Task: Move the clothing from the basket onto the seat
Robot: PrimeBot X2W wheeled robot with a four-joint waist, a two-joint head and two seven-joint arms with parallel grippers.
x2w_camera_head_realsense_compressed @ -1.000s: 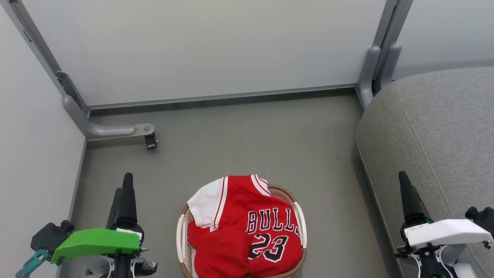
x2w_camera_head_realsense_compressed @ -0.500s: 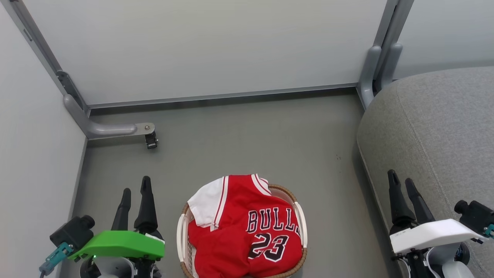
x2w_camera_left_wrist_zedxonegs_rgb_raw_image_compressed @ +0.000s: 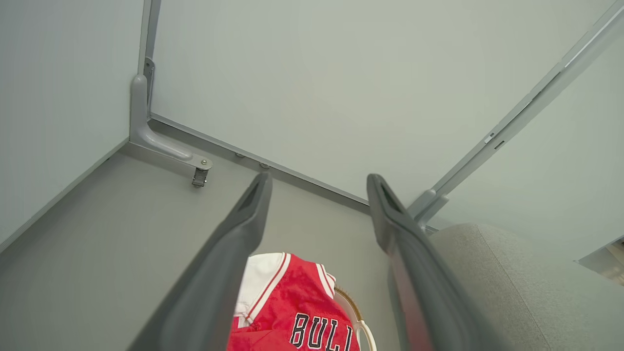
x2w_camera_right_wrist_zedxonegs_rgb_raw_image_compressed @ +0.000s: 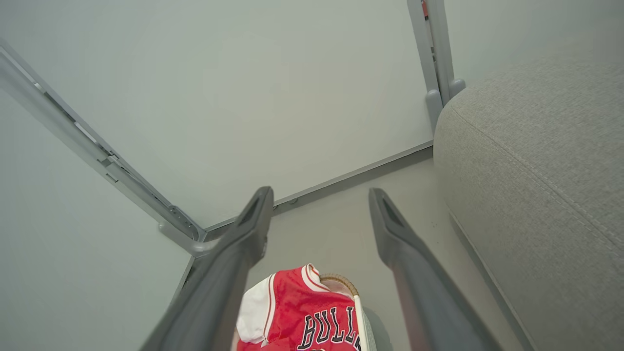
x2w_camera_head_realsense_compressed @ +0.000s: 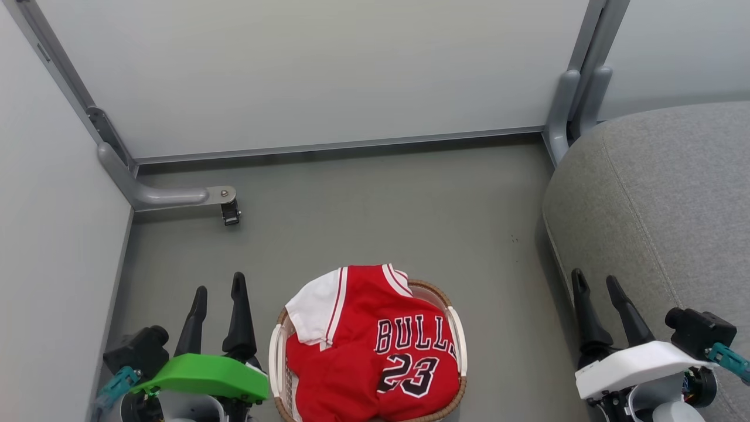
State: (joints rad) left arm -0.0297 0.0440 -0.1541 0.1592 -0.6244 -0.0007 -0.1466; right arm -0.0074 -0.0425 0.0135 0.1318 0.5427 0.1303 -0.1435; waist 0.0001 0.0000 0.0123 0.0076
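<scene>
A red "BULLS 23" jersey (x2w_camera_head_realsense_compressed: 375, 351) with a white sleeve lies piled in the white basket (x2w_camera_head_realsense_compressed: 456, 334) with the brown woven rim, at the bottom middle of the floor. The jersey (x2w_camera_left_wrist_zedxonegs_rgb_raw_image_compressed: 287, 312) and basket rim (x2w_camera_left_wrist_zedxonegs_rgb_raw_image_compressed: 358, 319) also show low between the left fingers, and the jersey (x2w_camera_right_wrist_zedxonegs_rgb_raw_image_compressed: 302, 317) low between the right fingers. A second garment is hidden. The grey seat (x2w_camera_head_realsense_compressed: 662, 205) fills the right side. My left gripper (x2w_camera_head_realsense_compressed: 220, 284) stands open left of the basket. My right gripper (x2w_camera_head_realsense_compressed: 596, 280) stands open between basket and seat, nothing held.
Pale partition panels (x2w_camera_head_realsense_compressed: 304, 70) wall in the back and left. A grey metal foot with a small caster (x2w_camera_head_realsense_compressed: 228, 214) juts onto the floor at the back left. Grey posts (x2w_camera_head_realsense_compressed: 571, 105) stand at the seat's back corner. Grey floor (x2w_camera_head_realsense_compressed: 375, 211) lies beyond the basket.
Both grippers have stayed open. The left gripper has shifted right toward the basket; the right gripper has shifted left.
</scene>
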